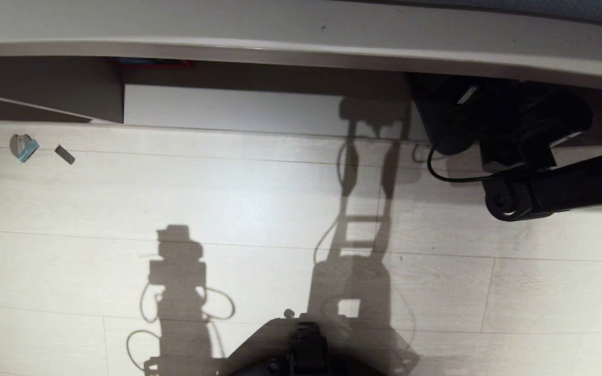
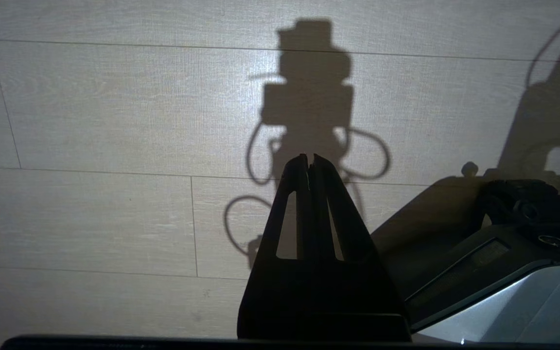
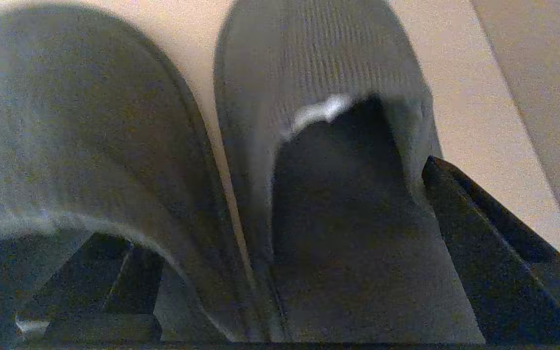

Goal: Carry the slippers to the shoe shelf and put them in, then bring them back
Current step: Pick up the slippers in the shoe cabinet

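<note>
I see the slippers, dark grey with ribbed bands, lying side by side on the pale board of the shoe shelf, at my one o'clock.

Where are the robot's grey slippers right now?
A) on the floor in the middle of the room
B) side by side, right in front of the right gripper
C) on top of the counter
B: in the right wrist view the slippers sit side by side, with the right gripper wide open around them.
</note>
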`<state>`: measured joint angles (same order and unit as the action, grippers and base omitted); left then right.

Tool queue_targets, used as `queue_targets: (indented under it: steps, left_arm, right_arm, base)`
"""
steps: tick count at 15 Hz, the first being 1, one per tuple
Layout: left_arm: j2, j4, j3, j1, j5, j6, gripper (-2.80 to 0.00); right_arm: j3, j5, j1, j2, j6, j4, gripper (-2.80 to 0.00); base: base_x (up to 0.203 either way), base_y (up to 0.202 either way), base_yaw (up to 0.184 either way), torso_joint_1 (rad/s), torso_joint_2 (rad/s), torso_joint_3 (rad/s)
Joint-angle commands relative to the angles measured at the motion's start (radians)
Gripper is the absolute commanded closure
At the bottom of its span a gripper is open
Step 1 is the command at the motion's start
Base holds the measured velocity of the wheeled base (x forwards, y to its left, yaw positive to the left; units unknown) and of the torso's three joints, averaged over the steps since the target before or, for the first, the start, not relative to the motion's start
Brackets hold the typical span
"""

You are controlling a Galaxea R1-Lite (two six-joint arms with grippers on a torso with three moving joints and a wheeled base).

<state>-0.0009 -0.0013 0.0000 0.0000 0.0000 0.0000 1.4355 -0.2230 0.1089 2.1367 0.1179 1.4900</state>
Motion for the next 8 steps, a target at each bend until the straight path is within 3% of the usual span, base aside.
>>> queue_targets:
  steps: [1, 5, 8]
  left_arm:
    - [0.001, 0.0, 0.0, 0.0, 0.0, 0.0, 0.0]
    - [0.001, 0.0, 0.0, 0.0, -0.001, 0.002, 0.0]
    - [0.001, 0.0, 0.0, 0.0, 0.0, 0.002, 0.0]
  right_arm:
    - [-0.004, 0.0, 0.003, -0.042, 0.003, -0.002, -2.8]
    - [0.03, 0.005, 0.005, -0.013, 0.0, -0.024, -2.8]
    - [0.132, 0.004, 0.004, 0.034, -0.006, -0.057, -2.8]
  base:
    - [0.0, 0.0, 0.0, 0.0, 0.0, 0.0]
    - [0.0, 0.0, 0.0, 0.0, 0.0, 0.0]
    - [0.0, 0.0, 0.0, 0.0, 0.0, 0.0]
